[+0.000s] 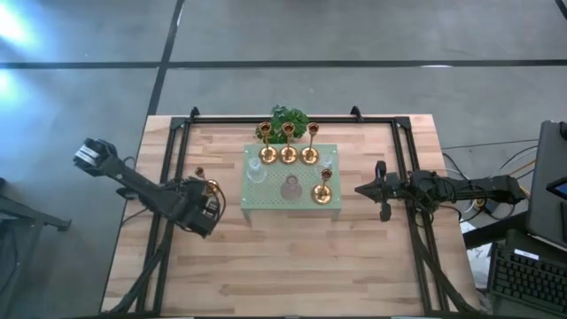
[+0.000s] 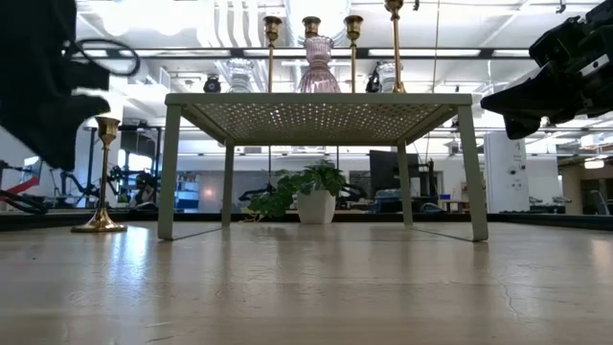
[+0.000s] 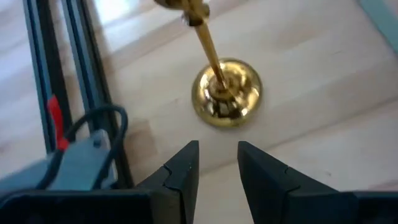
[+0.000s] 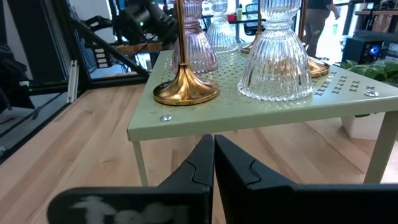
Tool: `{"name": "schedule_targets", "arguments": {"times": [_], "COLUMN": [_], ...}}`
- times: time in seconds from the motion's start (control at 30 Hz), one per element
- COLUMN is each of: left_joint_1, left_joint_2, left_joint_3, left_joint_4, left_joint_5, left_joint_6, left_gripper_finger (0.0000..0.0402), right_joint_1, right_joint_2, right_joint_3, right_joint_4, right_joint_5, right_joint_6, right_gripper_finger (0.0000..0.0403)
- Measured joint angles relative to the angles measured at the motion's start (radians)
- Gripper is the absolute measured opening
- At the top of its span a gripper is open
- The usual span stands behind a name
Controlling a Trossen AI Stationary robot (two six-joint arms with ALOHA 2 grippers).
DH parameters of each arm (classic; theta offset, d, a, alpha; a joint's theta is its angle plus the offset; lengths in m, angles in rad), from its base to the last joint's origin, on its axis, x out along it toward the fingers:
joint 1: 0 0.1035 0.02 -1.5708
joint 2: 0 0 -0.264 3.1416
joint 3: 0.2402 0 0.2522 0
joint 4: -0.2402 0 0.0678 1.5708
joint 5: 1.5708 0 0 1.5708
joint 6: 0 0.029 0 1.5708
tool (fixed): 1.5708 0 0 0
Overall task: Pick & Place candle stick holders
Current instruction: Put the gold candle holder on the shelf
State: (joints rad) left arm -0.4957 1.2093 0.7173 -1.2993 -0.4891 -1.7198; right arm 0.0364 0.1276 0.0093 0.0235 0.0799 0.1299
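My left fingers [image 3: 217, 165] gape slightly, empty, beside a brass holder [image 3: 226, 92] near the desk's [image 3: 323, 74] left edge; only the low view shows its full stem.

One holder [image 1: 200, 173] left of stand [image 1: 257, 202]

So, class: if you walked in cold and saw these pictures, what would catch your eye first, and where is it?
The pale green perforated stand at the table's middle draws the eye first, crowded with gold candle stick holders and glass ones, a leafy plant behind it. Next comes the lone gold holder standing on the bare wood to the stand's left, with the left tool slightly open just short of its base.
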Motion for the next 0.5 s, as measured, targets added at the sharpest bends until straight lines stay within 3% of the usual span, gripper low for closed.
{"name": "schedule_targets", "arguments": {"times": [0.23,0.5], "left_joint_1": [0.001,0.011], "left_joint_2": [0.016,-0.001], "left_joint_3": [-0.005,-0.057], "left_joint_4": [0.059,0.079], "left_joint_5": [-0.089,-0.154], "left_joint_6": [-0.001,-0.063], "left_gripper_finger": [0.0126,0.0201], "right_joint_1": [0.000,0.000], "right_joint_2": [-0.001,-0.001], "right_joint_3": [0.000,0.000], "right_joint_4": [-0.001,0.000], "right_joint_5": [0.000,0.000], "right_joint_6": [0.000,0.000], "right_gripper_finger": [0.0008,0.0008]}}
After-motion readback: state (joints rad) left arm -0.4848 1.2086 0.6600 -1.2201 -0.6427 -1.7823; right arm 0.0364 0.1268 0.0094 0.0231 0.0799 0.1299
